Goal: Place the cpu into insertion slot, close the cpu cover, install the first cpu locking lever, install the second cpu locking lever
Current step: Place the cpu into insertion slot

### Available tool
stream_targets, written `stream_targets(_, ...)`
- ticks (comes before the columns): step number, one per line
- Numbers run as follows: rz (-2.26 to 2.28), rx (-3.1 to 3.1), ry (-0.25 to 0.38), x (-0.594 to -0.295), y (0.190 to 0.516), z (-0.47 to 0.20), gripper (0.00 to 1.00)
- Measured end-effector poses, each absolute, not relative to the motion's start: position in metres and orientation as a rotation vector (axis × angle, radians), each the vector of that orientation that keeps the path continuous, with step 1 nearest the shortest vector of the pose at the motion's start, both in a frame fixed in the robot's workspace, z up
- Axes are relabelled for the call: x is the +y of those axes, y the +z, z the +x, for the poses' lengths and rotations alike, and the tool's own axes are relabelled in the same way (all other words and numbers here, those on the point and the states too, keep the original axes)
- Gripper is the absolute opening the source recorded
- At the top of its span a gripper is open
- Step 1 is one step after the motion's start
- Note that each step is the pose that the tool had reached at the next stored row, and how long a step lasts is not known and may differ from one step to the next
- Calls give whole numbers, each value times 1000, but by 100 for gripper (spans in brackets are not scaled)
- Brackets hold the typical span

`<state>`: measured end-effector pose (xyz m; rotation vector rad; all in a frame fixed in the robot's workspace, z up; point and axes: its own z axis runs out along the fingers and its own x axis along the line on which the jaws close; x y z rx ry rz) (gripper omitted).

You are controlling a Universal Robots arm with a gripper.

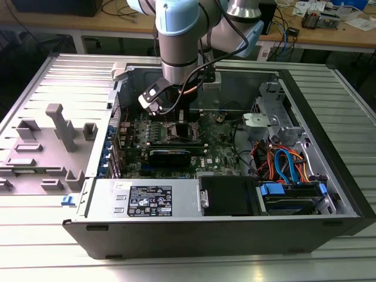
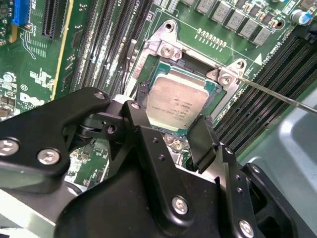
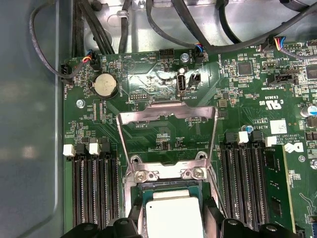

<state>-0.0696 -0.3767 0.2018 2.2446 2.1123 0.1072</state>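
Gripper (image 2: 171, 130) is low over the middle of the board, jaws narrow, pinching the cpu (image 2: 177, 101) by two opposite edges so it sits flat in the insertion slot (image 2: 188, 60). The cpu cover (image 3: 167, 113) is flipped up, leaving the slot free. Chip-lid print is too small to tell.

You are looking down on the whole open computer case (image 1: 194, 235) from well back in the exterior view. Both wrist views are riding close above the motherboard (image 2: 29, 74) (image 3: 148, 84), each facing the cpu (image 2: 176, 101) (image 3: 173, 218) in the insertion slot (image 2: 168, 49) (image 3: 166, 173) from a different side.
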Motion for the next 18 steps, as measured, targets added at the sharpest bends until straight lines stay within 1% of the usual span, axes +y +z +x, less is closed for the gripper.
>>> stream_targets(10,2248,2109,106,-377,201,-69,59)
stream_targets(12,2248,2109,106,-377,201,-69,60)
stream_targets(13,2248,2109,106,-377,201,-69,66)
stream_targets(18,2231,2129,109,-377,201,-70,66)
